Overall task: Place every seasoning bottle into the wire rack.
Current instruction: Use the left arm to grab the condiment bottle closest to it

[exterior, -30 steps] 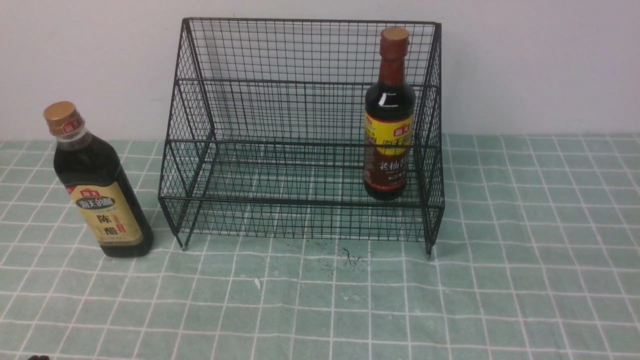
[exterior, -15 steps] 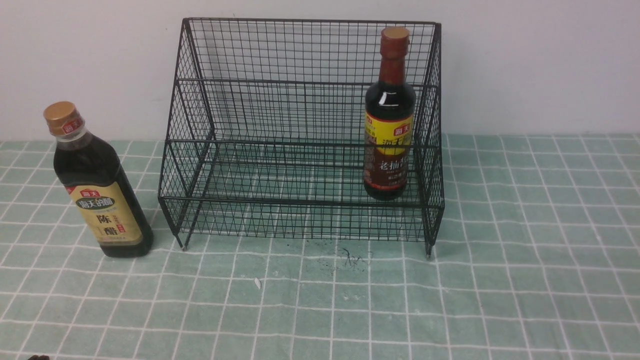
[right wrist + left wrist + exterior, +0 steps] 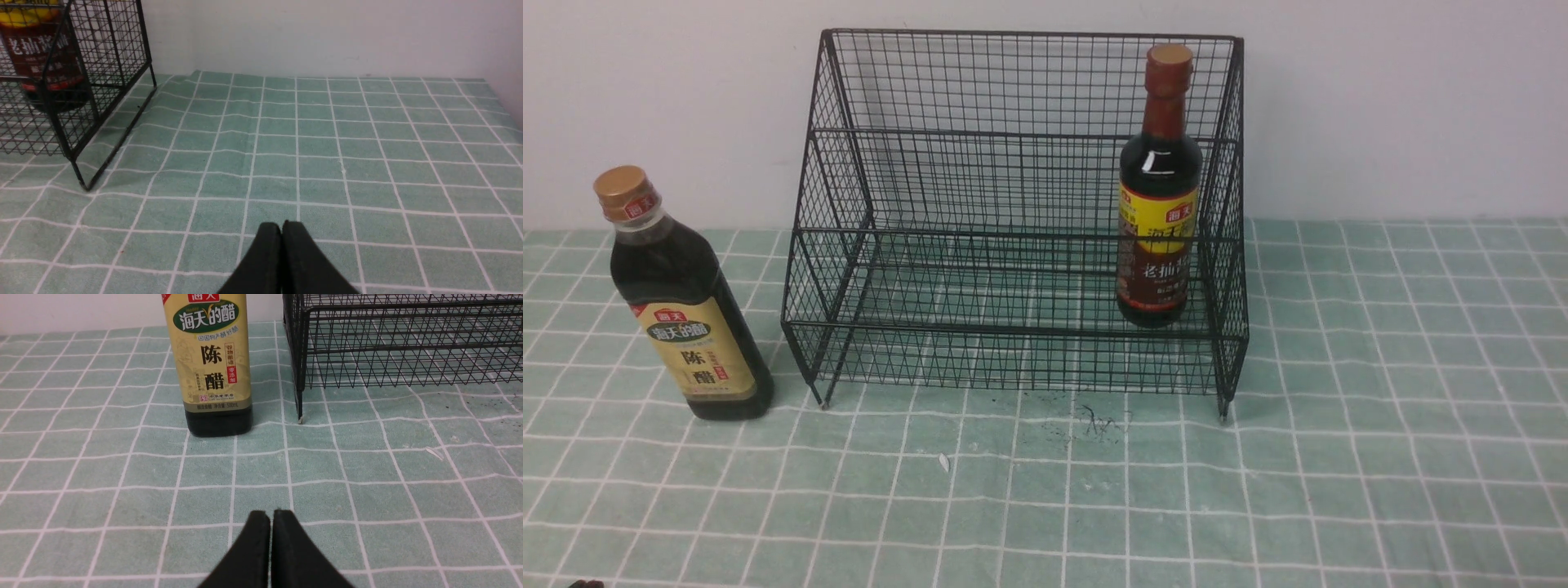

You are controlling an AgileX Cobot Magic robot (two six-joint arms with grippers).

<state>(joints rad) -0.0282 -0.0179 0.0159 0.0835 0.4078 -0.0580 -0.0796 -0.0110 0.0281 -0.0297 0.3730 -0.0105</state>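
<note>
we see nothing changed from 1 second ago: both bottles and the wire rack [image 3: 1029,34] sit as they were; the gold-cap bottle [image 3: 690,318] stands upright on the checked cloth [image 3: 1380,408], just beside the rack's left side, label toward us; the slim-necked bottle [image 3: 1159,212] stands upright inside the rack at its right end, on which tier we cannot tell; open cloth lies before the rack and to its right; our left gripper [image 3: 271,516] and right gripper [image 3: 282,228] have fingers pressed together, holding nothing.
</note>
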